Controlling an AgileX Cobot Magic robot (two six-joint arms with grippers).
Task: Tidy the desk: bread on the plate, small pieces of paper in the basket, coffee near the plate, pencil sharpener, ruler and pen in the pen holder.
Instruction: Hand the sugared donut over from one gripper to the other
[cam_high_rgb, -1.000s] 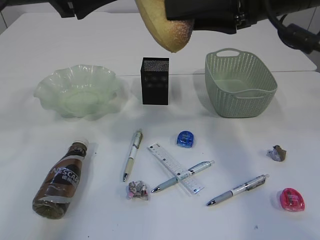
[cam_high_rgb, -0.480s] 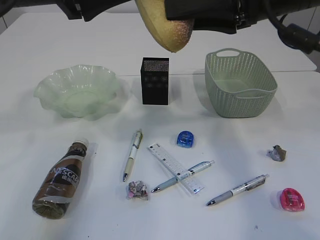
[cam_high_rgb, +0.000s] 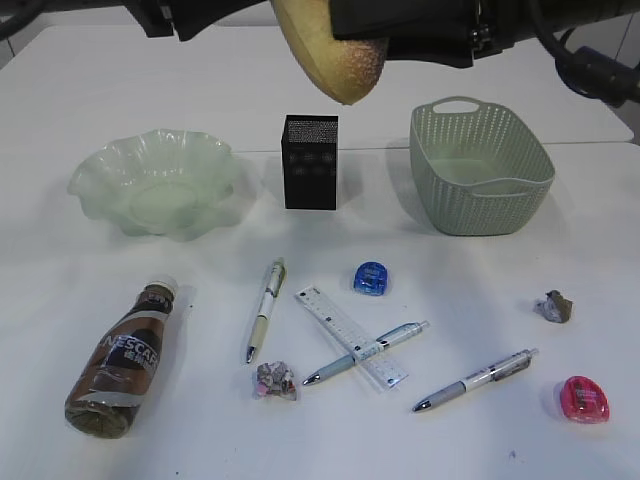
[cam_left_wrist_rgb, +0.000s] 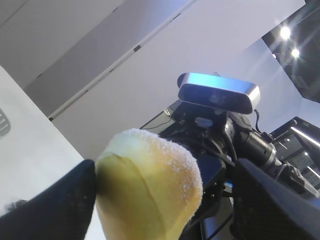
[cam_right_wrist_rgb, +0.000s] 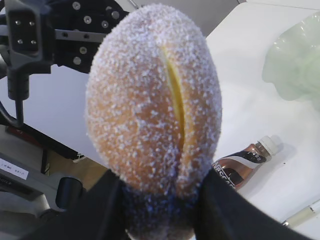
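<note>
The right end effector (cam_right_wrist_rgb: 165, 200) is clamping the base of the bread (cam_high_rgb: 335, 50) and holding it high above the pen holder (cam_high_rgb: 310, 162), unmoved over the last second. The left end effector (cam_left_wrist_rgb: 165, 195), its jaws spread wide either side of the roll, is edging in. A handover looks imminent; the plate (cam_high_rgb: 100, 165) is waiting empty on the left.
</note>
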